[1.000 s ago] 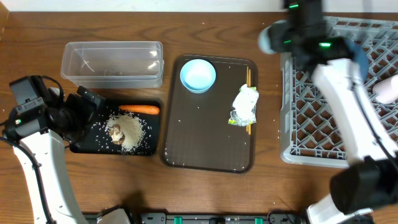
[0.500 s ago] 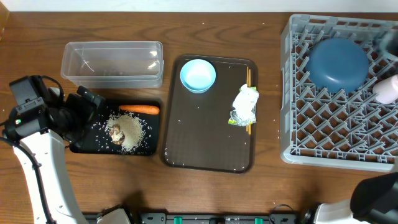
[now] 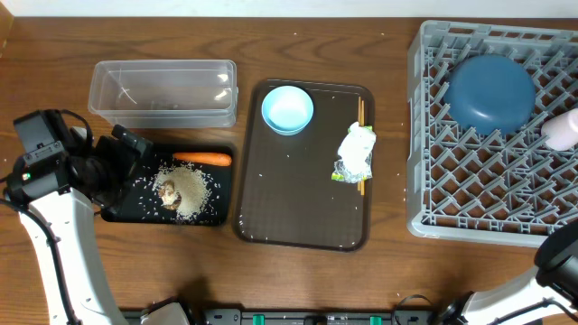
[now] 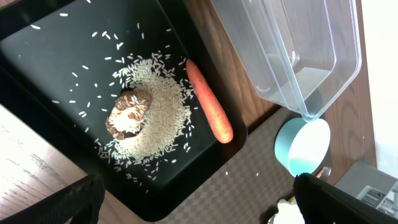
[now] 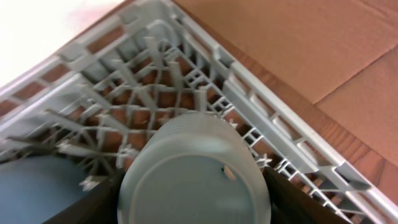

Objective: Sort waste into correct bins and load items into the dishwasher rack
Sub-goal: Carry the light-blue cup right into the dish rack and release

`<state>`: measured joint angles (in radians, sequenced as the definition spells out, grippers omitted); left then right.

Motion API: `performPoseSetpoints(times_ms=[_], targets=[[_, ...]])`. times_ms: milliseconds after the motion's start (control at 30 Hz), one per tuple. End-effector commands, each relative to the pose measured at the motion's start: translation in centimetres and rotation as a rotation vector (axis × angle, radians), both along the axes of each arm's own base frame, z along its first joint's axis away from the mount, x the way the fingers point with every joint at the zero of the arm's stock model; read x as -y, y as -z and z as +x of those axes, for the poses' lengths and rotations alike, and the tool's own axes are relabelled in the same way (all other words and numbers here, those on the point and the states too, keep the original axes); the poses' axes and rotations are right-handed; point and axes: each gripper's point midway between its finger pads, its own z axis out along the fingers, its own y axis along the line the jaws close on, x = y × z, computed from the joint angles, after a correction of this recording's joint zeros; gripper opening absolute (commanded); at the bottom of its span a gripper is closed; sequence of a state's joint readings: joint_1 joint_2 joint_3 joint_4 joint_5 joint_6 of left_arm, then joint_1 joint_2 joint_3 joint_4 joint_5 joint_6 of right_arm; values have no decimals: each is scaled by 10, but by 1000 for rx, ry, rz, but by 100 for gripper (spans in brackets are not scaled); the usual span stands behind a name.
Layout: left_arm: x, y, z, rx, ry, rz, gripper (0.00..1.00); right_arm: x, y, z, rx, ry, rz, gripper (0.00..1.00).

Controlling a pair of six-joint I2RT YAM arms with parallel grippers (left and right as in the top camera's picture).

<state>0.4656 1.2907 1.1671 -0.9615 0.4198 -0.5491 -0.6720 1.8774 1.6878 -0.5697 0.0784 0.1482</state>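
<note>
Now | left tool (image 4: 196,195) spread at black tray (image 4: 37,68) | right tool (image 5: 194,202) straddles cup (image 5: 193,163), grip unclear

The wooden table (image 3: 54,36) carries four things: a clear tub (image 3: 163,116) at the far left, a black tray (image 3: 135,213) just in front of it, a brown serving tray (image 3: 298,199) in the middle, and a grey rack (image 3: 470,230) on the right.

Dark blue bowl (image 3: 492,92) sits in the grey rack (image 3: 424,135), carrot (image 3: 202,159) on black tray (image 3: 117,213)
</note>
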Motion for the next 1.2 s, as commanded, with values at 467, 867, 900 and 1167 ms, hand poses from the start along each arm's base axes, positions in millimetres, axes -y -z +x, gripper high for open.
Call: performPoseSetpoints(times_ms=[467, 867, 900, 1167], targets=[[-1, -3, 1, 11, 9, 5, 98, 50, 18, -22, 76, 75, 74, 73], [-1, -3, 1, 11, 9, 5, 98, 23, 9, -4, 140, -42, 148, 83], [-1, -3, 1, 11, 9, 5, 98, 17, 1, -2, 156, -61, 148, 85], [-1, -3, 1, 11, 9, 5, 98, -73, -101, 25, 361, -318, 133, 89]])
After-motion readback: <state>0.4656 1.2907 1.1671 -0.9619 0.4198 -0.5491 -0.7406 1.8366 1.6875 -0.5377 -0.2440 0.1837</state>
